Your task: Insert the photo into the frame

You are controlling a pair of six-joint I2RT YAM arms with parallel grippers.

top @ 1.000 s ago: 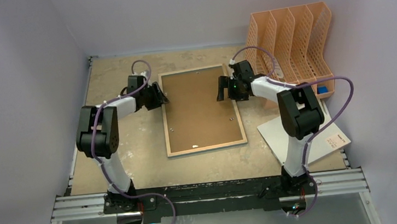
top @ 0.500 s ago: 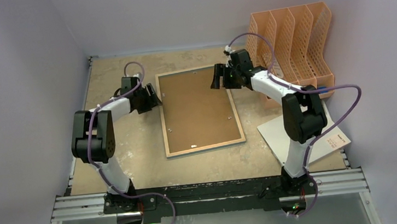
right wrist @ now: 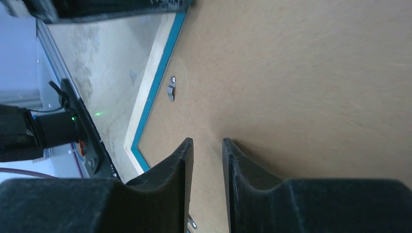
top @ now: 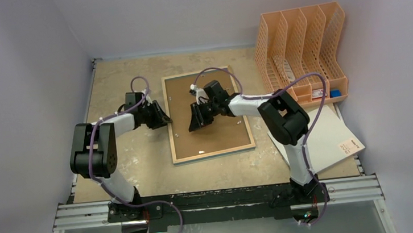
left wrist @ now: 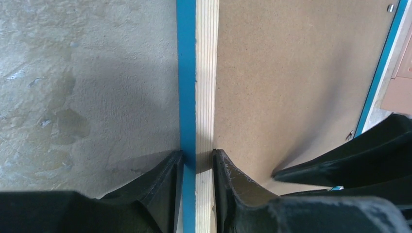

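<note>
Keep left fingers (left wrist: 165,187) pinched on the left rail of the frame (top: 214,153), face down on the desk (top: 126,78); photo nowhere visible. No twisting. With right fingers (right wrist: 180,165), barely apart and empty above the backing board (top: 220,137), probably better to turn each clip (right wrist: 170,90) slowly.

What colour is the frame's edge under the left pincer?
The frame edge is blue with pale wood, best seen in left wrist view.

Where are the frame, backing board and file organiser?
frame (left wrist: 206,73): left wrist view, pale wood rear rail.
backing board (top: 223,135): top external view, bare lower area.
file organiser (top: 298,39): top external view, middle mesh divider.
</note>
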